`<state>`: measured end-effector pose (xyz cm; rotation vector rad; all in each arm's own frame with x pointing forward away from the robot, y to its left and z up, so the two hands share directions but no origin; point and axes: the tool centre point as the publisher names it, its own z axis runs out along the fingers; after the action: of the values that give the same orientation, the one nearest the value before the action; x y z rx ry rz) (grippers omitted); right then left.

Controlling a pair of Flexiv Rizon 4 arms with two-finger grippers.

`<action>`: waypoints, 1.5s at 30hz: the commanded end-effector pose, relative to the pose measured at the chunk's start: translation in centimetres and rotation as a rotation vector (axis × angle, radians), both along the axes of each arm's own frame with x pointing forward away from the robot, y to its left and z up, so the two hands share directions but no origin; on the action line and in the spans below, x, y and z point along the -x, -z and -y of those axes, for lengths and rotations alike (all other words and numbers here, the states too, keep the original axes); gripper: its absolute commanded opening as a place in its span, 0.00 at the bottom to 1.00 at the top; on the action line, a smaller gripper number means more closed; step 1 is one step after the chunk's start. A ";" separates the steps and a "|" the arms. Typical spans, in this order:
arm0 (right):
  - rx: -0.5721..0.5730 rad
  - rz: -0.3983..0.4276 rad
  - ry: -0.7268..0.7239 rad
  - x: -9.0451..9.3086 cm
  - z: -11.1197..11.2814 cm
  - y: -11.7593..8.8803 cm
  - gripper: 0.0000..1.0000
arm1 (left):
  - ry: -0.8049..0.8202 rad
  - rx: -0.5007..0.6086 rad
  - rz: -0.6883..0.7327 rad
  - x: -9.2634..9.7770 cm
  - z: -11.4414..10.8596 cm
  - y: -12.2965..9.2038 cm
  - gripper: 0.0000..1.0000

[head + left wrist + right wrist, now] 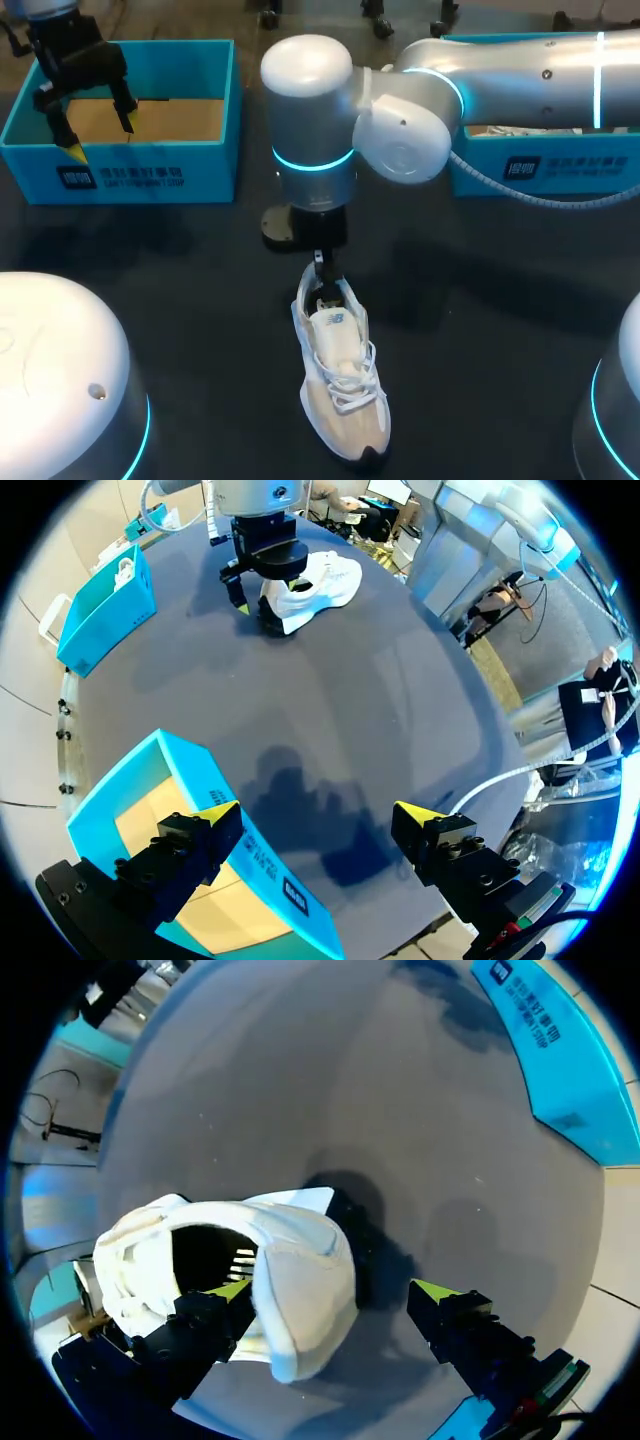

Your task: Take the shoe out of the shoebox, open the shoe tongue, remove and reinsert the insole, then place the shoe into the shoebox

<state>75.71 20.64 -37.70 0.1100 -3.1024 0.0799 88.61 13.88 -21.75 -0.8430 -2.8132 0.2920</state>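
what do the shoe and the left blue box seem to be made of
The shoe: probably soft textile, matte white and beige upper with woven laces; the dark toe edge looks rubbery. The left shoebox: likely cardboard, smooth blue outer walls, plain brown floor inside.

I've got the shoe (pixel 340 370) up close now: white cloth upper, soft and woven-looking, cloth laces, a smoother pale toe panel, a dark toe end. Its collar is matt and padded. The table (pixel 480 330) reads dark and matt, faintly speckled. The shoebox (pixel 130 160) is card, with blue walls that have a slight sheen and raw brown card on the floor. My right arm (pixel 500 70) wears a smooth, glossy white shell, and its hose (pixel 540 197) looks ribbed. The right gripper (pixel 333 1290) has matt black fingers and smooth yellow tips.
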 end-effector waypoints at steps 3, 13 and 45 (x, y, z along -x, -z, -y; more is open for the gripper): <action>0.003 -0.005 -0.014 -0.1 -0.7 0.9 1.00 | 0.001 -0.002 0.001 0.0 0.0 0.0 1.00; -0.017 0.013 -0.032 -0.6 -1.2 1.2 0.74 | 0.001 -0.002 0.001 0.0 0.0 0.0 1.00; 0.051 0.093 0.030 -4.0 4.1 -6.8 0.00 | 0.001 -0.002 0.001 0.0 0.0 0.0 1.00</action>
<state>79.97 18.34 -34.78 0.0475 -3.1671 0.1778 88.61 13.89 -21.75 -0.8428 -2.8132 0.2921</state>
